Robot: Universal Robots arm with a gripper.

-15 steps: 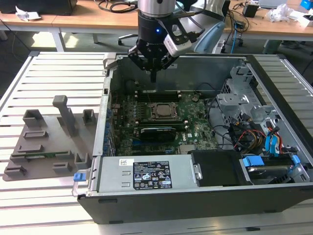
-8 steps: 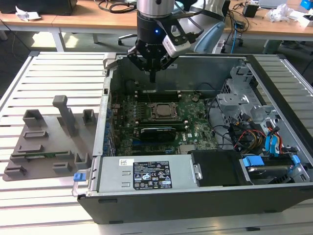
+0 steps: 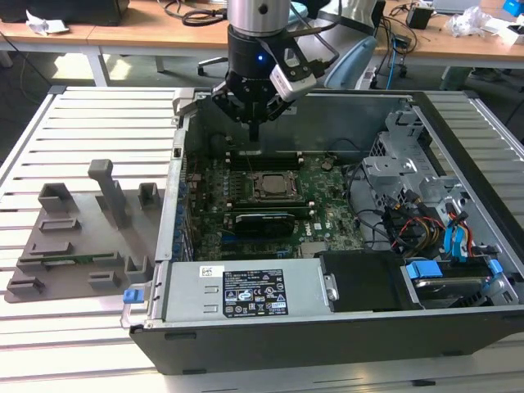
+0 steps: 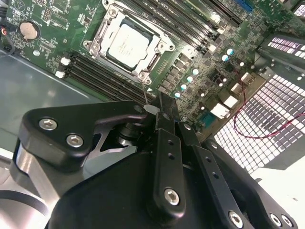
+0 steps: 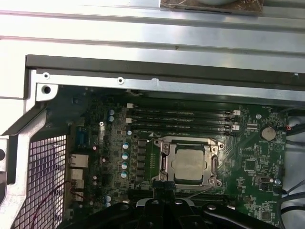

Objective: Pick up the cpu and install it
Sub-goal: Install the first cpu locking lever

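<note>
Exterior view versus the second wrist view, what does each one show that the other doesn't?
Exterior view alone: the whole open case on a slatted table, a grey fixture toward its left, the power supply, drive cables.

Second wrist view alone: a red wire by the rear grille.

Both: the gripper above the motherboard, and the cpu lying in its socket.

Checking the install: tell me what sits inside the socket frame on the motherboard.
The cpu lies flat inside the socket frame, pale metal top showing in both wrist views. Its underside and the socket contacts are covered by it.
</note>
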